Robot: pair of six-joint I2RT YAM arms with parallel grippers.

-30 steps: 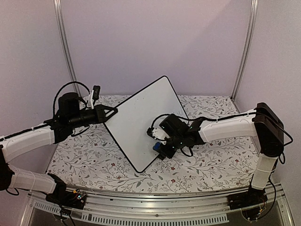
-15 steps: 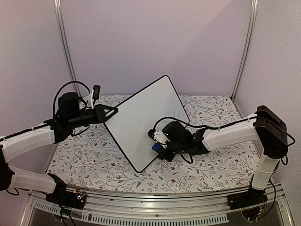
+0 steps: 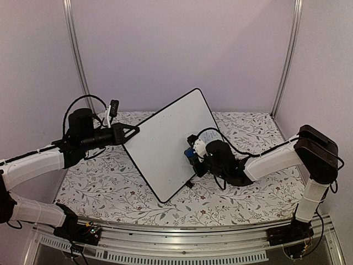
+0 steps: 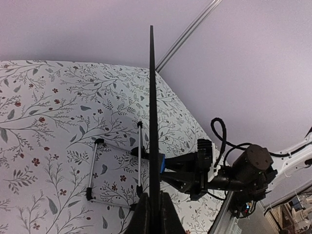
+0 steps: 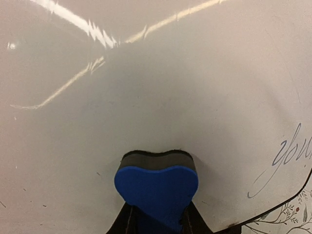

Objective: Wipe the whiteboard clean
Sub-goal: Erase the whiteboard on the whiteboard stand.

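The whiteboard (image 3: 165,141), white with a thin black frame, stands tilted on a corner. My left gripper (image 3: 131,131) is shut on its left edge; in the left wrist view the board shows edge-on (image 4: 153,107) between the jaws. My right gripper (image 3: 192,154) is shut on a blue heart-shaped eraser (image 5: 157,190), whose dark felt side presses against the board face (image 5: 146,87). Thin handwritten lines (image 5: 287,156) remain at the right of the eraser, near the board's edge. The eraser also shows in the left wrist view (image 4: 162,164).
The table carries a floral cloth (image 3: 248,187). The board's wire stand (image 4: 114,168) with black feet sticks out behind it. Plain walls close in the back and both sides, with a metal rail (image 3: 182,240) along the near edge.
My right gripper has slid the eraser up along the board's right side, from near the lower edge to mid-height. The left gripper and board have stayed still.
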